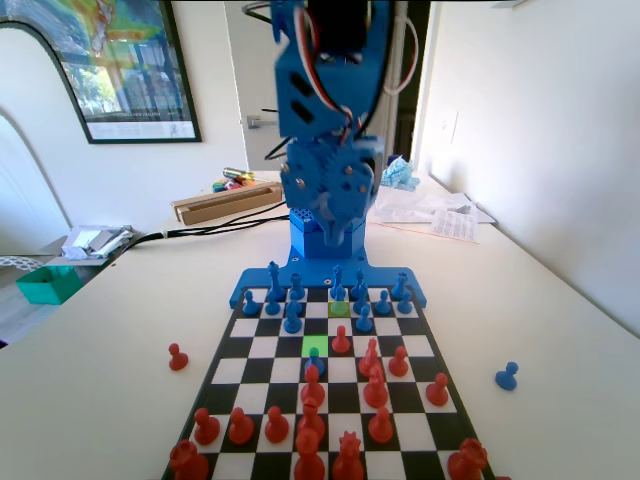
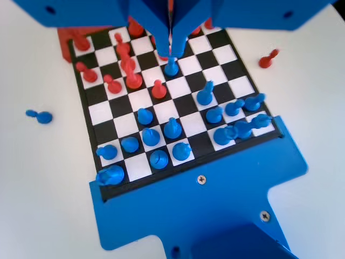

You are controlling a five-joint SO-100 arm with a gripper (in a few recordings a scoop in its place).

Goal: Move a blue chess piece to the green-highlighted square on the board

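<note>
The board (image 1: 255,347) lies in front of the blue arm, which is folded up high at the far end in the fixed view. The green-highlighted square (image 1: 316,344) is near the board's middle. A blue chess piece (image 1: 316,362), a small pawn, stands at that square's near edge, its base seemingly on the square just in front. In the wrist view this pawn (image 2: 171,68) appears just past the tips of my gripper (image 2: 171,53). The jaws are shut well above the board, with nothing between them.
Red pieces (image 1: 312,420) crowd the near rows and sit close to the pawn. More blue pieces (image 1: 292,318) fill the rows by the arm, near a duller olive square (image 1: 339,308). Off the board stand a stray blue pawn (image 1: 507,376) and a red pawn (image 1: 177,356).
</note>
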